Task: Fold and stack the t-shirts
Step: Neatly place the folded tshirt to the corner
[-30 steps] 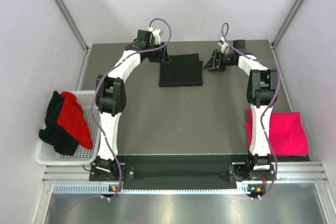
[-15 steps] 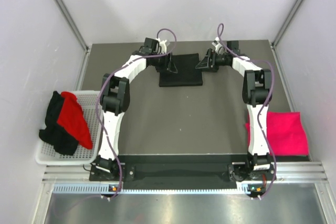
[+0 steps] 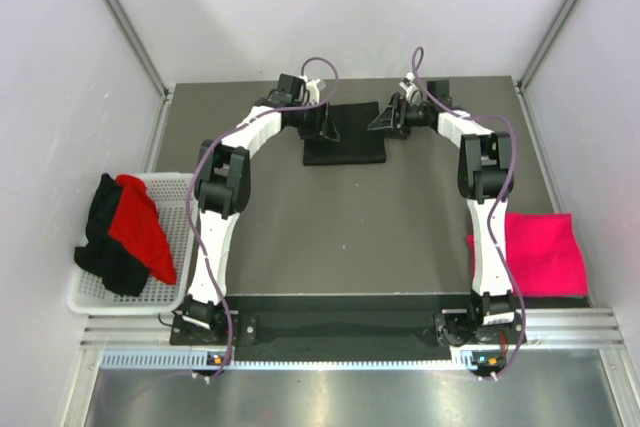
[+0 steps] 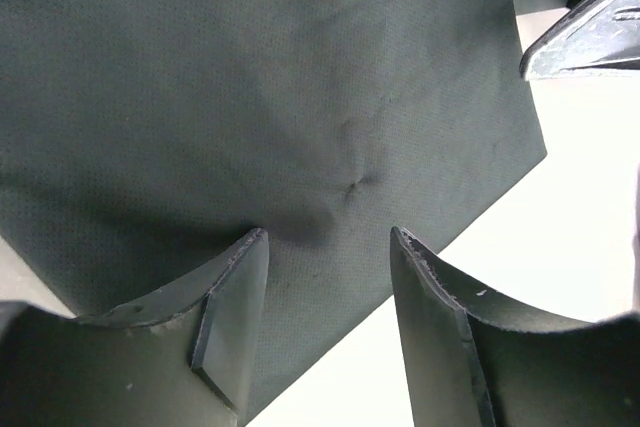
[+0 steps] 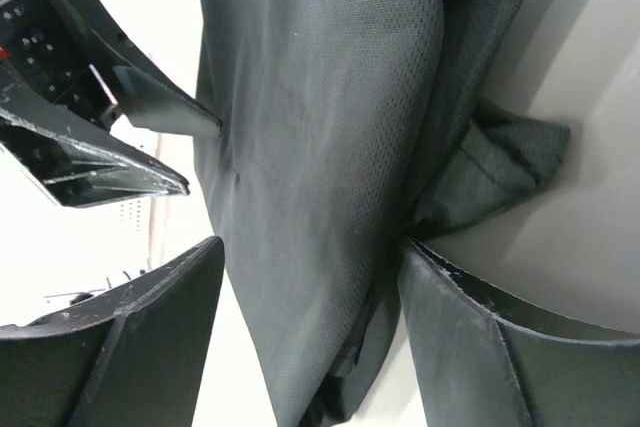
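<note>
Surface [image 3: 350, 217] carries the folded black t-shirt [image 3: 345, 147] at far centre, left gripper [image 3: 325, 127] and right gripper [image 3: 384, 118] at its side edges, jaws spread, nothing pinched: pre-grasp I reckon, next the right closes while the left opens wider.

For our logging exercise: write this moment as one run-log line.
black t-shirt: far centre | left gripper: open above it | right gripper: open above it | pink t-shirt: folded, near right | basket: red and black tees
</note>
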Tool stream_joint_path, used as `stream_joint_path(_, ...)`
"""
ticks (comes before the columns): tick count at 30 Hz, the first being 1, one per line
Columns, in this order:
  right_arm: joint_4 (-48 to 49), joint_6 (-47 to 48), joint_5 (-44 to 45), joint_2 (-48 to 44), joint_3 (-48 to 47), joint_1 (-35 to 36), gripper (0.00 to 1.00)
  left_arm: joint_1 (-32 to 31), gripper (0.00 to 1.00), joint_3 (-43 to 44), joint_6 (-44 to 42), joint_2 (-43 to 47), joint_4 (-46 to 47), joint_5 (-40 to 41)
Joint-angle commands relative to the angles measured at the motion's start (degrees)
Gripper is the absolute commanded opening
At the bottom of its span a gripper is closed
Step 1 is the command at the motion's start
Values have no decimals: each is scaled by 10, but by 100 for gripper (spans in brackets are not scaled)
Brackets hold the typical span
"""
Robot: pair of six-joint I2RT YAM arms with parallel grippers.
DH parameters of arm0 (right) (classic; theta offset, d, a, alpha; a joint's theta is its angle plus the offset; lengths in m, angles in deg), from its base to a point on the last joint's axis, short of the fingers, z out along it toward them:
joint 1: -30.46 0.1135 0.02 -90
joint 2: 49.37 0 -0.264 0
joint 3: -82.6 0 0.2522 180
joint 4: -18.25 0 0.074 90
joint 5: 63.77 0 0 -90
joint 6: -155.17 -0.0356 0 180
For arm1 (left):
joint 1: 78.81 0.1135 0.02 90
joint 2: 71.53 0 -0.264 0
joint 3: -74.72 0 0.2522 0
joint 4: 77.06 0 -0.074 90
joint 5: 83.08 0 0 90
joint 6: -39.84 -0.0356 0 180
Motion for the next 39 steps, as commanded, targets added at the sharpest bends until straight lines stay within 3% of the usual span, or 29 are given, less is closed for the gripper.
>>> stream_joint_path(1, -4, -11, 21, 42, -2, 21, 69, -7, 56, 28, 2, -12, 7, 1)
stream_joint_path(8, -9, -13, 25, 54, -13, 38, 63, -9, 56, 34, 0, -18, 3, 3)
stream_joint_path(11, -18, -6, 28, 56, -16, 44, 55, -10, 56, 34, -1, -18, 3, 4)
stream_joint_path(14, -37, 13, 36, 60, -24, 51, 42, -10, 56, 35, -8, -13, -2, 8)
stream_joint_path(19, -87, 88, 59, 38, -28, 56, 1, -6, 56, 37, -37, 29, -24, 41)
stream_joint_path(26, -173, 212, 94, -79, 14, 55, 0, 16, 56, -18, -52, 141, -32, 59)
stream_joint_path(34, -270, 336, 124, -248, 192, 55, 0, 23, 57, -165, -63, 313, -14, 89)
stream_joint_path(39, -276, 374, 185, -412, 359, 55, 0, 23, 58, -230, -66, 389, 2, 114)
